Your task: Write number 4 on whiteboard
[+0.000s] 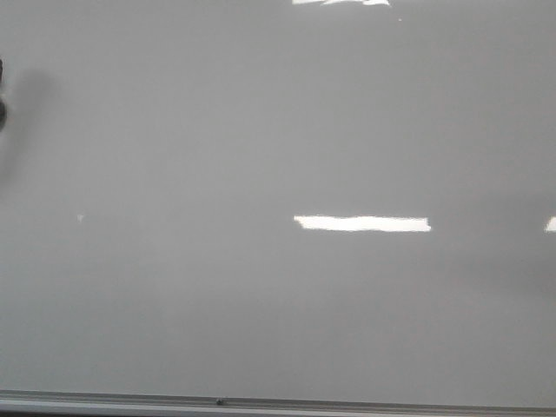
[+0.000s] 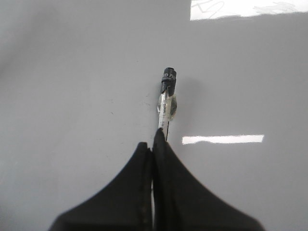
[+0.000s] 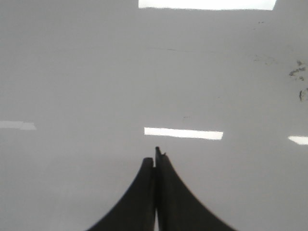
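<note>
The whiteboard [image 1: 261, 130] filled the front view, with a thin metal edge strip [image 1: 347, 405] along its lower side. No drawn figure was visible on it there. The left tool [image 2: 155, 144] was closed and empty, beyond it a marker [image 2: 166, 103], which hung upright on the board with its dark cap end up. The right tool [image 3: 155, 159] had its fingers pressed together with nothing between them. Some faint dark smudges [image 3: 297, 72] lay on the board in the right wrist view.
</note>
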Tool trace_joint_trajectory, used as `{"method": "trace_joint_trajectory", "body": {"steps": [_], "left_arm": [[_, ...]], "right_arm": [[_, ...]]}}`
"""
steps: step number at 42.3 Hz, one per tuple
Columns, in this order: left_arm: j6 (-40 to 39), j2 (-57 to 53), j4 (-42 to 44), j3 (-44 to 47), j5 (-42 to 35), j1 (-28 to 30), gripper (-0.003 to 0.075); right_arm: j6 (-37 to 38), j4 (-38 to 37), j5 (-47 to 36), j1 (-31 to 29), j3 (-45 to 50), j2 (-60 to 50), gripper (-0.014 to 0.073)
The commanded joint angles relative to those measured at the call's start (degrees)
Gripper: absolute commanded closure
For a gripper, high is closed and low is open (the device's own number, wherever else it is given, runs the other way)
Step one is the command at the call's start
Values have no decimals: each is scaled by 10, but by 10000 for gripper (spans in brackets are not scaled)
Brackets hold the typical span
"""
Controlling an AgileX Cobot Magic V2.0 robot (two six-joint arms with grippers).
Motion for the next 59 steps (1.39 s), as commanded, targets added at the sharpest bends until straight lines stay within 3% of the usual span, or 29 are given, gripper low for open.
{"method": "trace_joint_trajectory", "body": {"steps": [1,22,43,53,59], "left_arm": [[-4,-7,-5,2,-50,0,741],[-4,-7,-5,2,-50,0,741],[-10,-7,-8,-13,-174,0,741],[-10,-4,-8,-130,-117,0,741],[-10,27,-2,-226,-33,0,741]], "right_arm": [[-6,0,-50,-3,-8,-11,662],[-6,0,-50,-3,-8,-11,662],[2,0,-41,-2,-35,-11,662],[2,0,44,-2,-156,2,662],[2,0,108,-2,-243,43,662]]}}
